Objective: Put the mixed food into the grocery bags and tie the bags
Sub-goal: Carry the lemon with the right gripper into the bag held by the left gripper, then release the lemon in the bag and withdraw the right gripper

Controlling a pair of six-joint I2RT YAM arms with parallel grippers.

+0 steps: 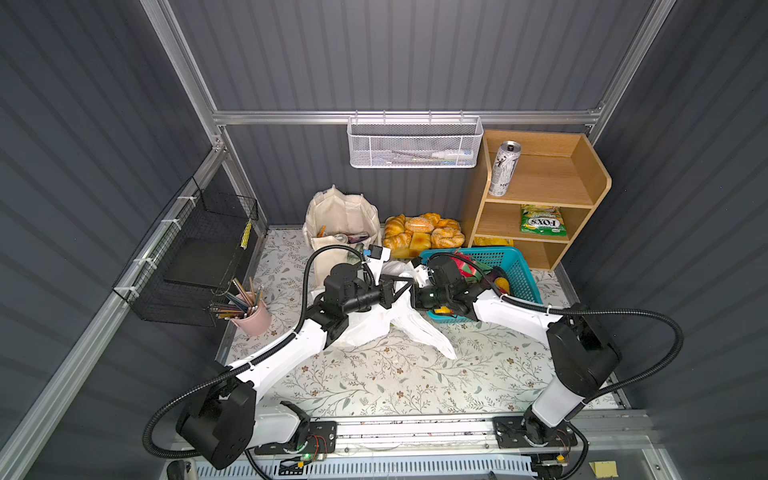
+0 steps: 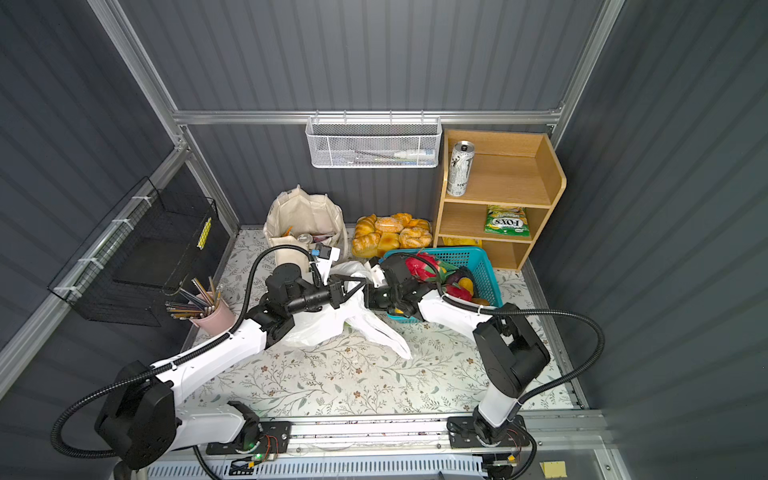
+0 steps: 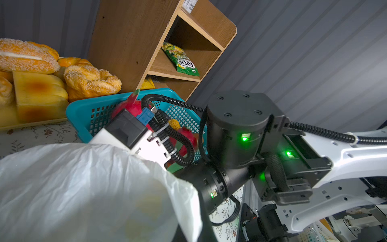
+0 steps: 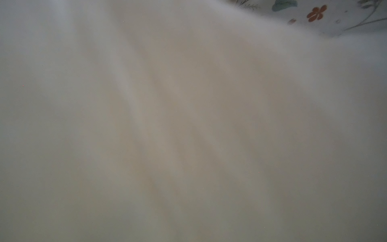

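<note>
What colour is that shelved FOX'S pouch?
The pouch is green and yellow; clearest in left wrist view.

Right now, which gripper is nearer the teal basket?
Right. The right gripper is at the rim of the teal basket, beside the white plastic bag, its arm reaching over the basket. The left gripper is farther off, across the bag, shut on it.

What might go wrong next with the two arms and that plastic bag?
The right wrist view is smothered by the plastic bag, so the right gripper works blind and may snag or tear it.
The left gripper seems to pinch only thin film, which could slip.
The can stands tall on the shelf; a clumsy reach might topple it.
</note>
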